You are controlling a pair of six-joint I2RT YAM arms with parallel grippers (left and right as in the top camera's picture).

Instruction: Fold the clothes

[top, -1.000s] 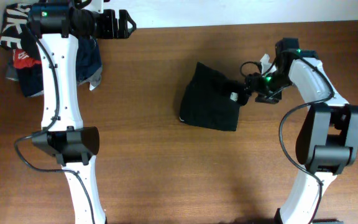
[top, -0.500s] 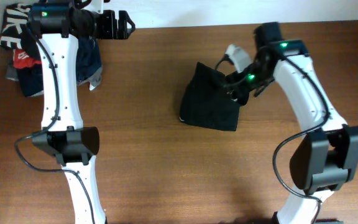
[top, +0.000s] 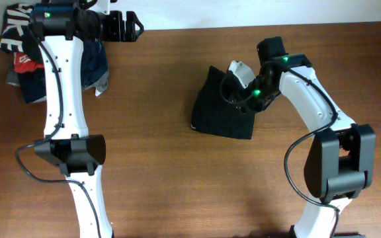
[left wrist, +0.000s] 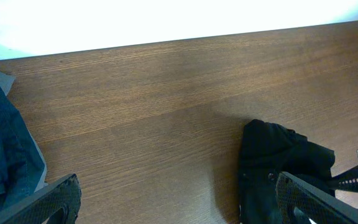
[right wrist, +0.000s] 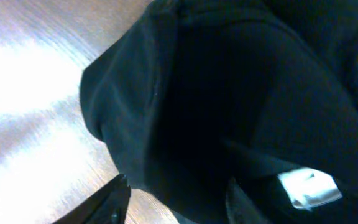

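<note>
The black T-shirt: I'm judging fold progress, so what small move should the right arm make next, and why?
Probably close the right gripper on the shirt to pull it straight. It sits over the upper right part of the black T-shirt, which already lies as a compact bundle with rumpled ridges near the white label; the left gripper is far off.

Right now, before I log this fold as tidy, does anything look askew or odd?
The folded black T-shirt lies skewed against the table edge, lumpy rather than flat, with the right gripper over its far side. Nothing looks spilled or damaged.
</note>
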